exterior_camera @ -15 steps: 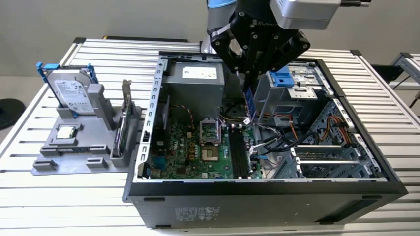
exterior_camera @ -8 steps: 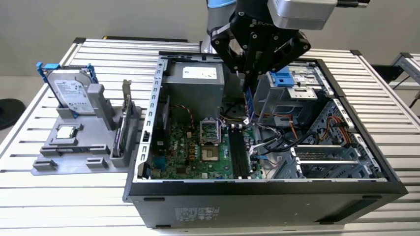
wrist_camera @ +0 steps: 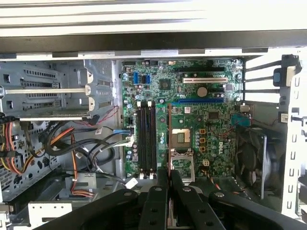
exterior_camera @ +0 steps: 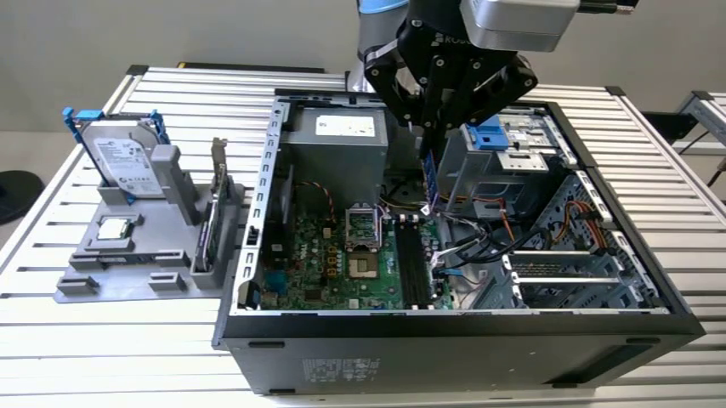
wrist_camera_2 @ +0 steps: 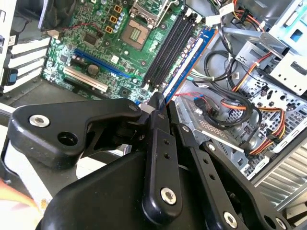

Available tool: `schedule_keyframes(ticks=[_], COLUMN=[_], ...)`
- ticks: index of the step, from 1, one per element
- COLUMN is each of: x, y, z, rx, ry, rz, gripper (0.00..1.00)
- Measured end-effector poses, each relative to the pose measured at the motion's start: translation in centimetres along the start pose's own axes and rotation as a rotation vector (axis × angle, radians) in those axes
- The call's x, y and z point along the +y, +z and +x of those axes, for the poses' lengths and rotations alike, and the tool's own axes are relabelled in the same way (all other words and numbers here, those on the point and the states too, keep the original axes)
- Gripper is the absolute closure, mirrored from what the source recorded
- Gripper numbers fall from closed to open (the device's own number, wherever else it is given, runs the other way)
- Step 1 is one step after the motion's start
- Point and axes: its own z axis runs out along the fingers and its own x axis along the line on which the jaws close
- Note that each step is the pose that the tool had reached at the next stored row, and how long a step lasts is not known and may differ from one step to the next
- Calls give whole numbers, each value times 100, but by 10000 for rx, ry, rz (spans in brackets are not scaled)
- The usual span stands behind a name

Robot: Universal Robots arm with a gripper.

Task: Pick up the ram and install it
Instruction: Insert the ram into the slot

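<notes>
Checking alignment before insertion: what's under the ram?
Empty black slots on the motherboard lie below the ram, held on edge by the gripper. The spot right beneath it is clear.

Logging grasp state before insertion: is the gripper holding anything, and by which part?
Yes: the ram, pinched along its top edge by the gripper, the stick held lengthwise over the motherboard.

Slatted metal table (exterior_camera: 91,357) against a plain pale wall (exterior_camera: 227,30), pale floor (exterior_camera: 25,144) beside it.
</notes>
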Motion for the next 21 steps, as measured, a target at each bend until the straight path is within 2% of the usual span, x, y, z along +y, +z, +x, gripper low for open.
schedule_keyframes(ticks=[7, 21], x=[0, 0], y=[0, 0], z=[0, 0], rx=[2, 18], ry=[32, 386], rz=[0, 0], gripper=[100, 100])
